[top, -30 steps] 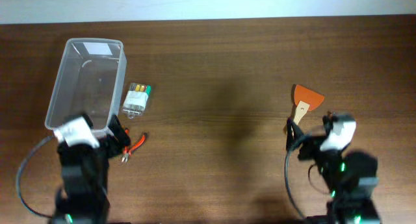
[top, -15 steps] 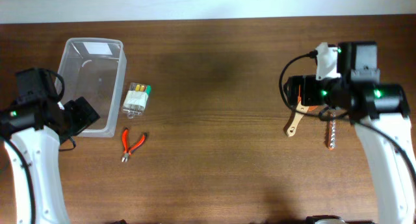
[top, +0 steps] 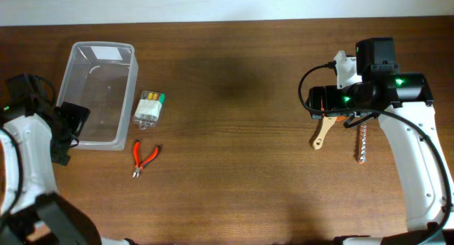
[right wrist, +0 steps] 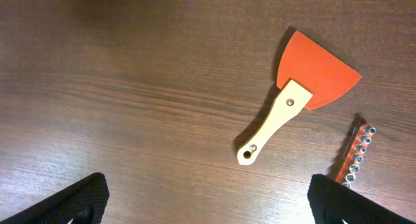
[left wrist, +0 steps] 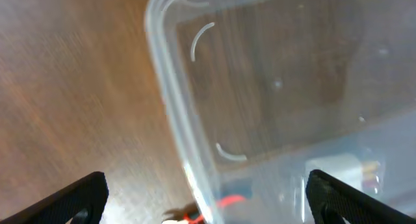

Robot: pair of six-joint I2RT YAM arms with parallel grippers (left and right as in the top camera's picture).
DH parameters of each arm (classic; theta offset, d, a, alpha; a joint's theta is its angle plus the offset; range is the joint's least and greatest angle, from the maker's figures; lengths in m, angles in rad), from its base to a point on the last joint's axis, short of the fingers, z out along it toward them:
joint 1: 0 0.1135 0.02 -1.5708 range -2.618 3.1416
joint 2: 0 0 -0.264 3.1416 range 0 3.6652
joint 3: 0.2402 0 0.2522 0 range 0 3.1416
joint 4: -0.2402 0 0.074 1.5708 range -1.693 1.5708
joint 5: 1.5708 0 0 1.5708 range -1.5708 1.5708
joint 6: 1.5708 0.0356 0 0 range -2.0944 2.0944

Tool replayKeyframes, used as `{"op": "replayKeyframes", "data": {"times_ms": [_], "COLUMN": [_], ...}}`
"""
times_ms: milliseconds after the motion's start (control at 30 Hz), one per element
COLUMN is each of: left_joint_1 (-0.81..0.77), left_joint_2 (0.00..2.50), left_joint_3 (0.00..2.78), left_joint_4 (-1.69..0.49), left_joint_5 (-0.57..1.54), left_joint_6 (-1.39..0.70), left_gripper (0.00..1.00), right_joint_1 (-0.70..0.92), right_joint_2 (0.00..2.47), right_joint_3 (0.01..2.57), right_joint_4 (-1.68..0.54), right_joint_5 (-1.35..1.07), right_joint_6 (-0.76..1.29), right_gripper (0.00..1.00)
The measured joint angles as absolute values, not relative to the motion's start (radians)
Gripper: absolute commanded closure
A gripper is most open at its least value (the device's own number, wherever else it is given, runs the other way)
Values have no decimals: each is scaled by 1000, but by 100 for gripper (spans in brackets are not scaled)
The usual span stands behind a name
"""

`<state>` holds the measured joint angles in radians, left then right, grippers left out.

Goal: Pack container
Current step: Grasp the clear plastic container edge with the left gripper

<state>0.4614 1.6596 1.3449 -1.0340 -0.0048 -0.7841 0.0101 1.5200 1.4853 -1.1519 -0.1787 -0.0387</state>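
Right wrist shows the scraper (right wrist: 294, 110) whole; overhead, the right gripper (right wrist: 207, 201) hides its blade; the left gripper (left wrist: 205, 198) seemingly overhangs the container (left wrist: 273, 87); both gape

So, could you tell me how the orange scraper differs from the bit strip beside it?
Shape: the scraper flares into a broad flat blade, while the bit strip stays slim throughout. Material: the scraper is orange with a pale wooden handle; the bit strip is a row of small shiny metal pieces. Both lie flat on the table, apart.
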Motion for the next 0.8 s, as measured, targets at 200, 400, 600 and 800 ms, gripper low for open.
{"op": "replayKeyframes", "data": {"times_ms": [200,400,600,800], "left_joint_1": [461,461,461,461], "left_joint_2": [1799,1886,1897,1897], "left_joint_3": [1346,1346,1346,1346], "left_joint_4": [-992,-979,-979,-979], "left_joint_5": [-2,-3,-2,1], "left_joint_6": [-826,-842,-855,-859], "left_gripper": [1,1,30,59], "right_joint_1": [10,10,10,10], "right_joint_2": [1520,1520,1520,1520], "right_joint_3": [1486,1486,1486,1487], "right_joint_4": [-1163,-1175,-1175,-1175], "right_joint_5": [-179,-179,-179,-179], "right_joint_6": [-39,-41,-42,-45], "right_gripper": [1,1,1,1]}}
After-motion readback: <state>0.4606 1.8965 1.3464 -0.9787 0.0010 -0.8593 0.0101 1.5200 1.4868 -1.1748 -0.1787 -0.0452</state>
